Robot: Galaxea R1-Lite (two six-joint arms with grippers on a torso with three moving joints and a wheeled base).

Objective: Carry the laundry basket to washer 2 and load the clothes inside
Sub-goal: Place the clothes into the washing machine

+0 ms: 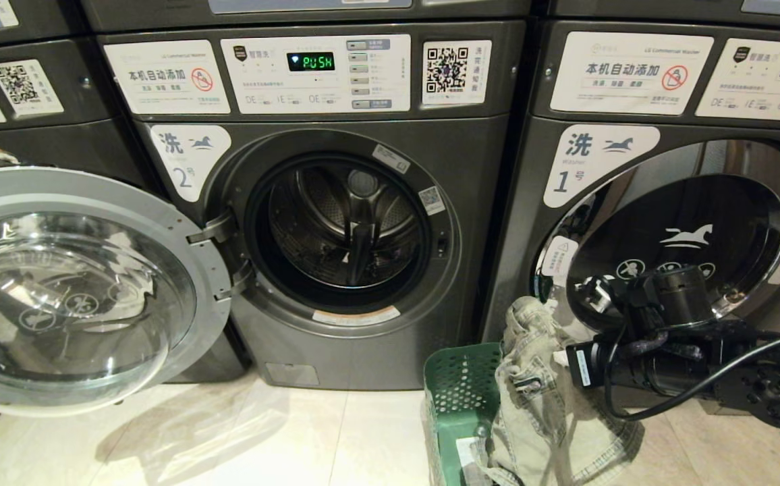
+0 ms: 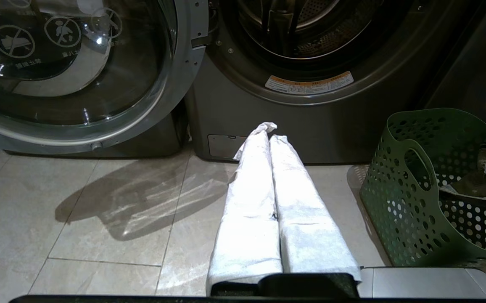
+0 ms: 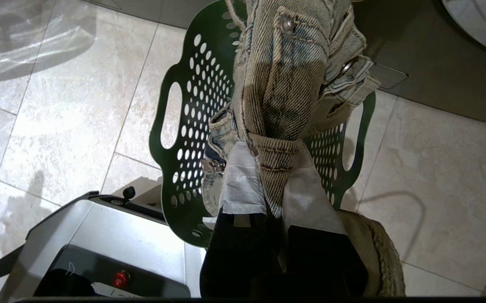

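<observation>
A laundromat: numbered commercial washers (image 1: 336, 223) in a row, with QR payment stickers (image 1: 447, 70).

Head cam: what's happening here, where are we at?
The right gripper is shut on the clothes, a faded denim garment, holding it up above the laundry basket on the floor between the two machines. Washer 2 has its door swung wide open and its drum looks empty. Nothing is loaded yet. The left gripper is shut, parked low and pointing at washer 2's base.
</observation>
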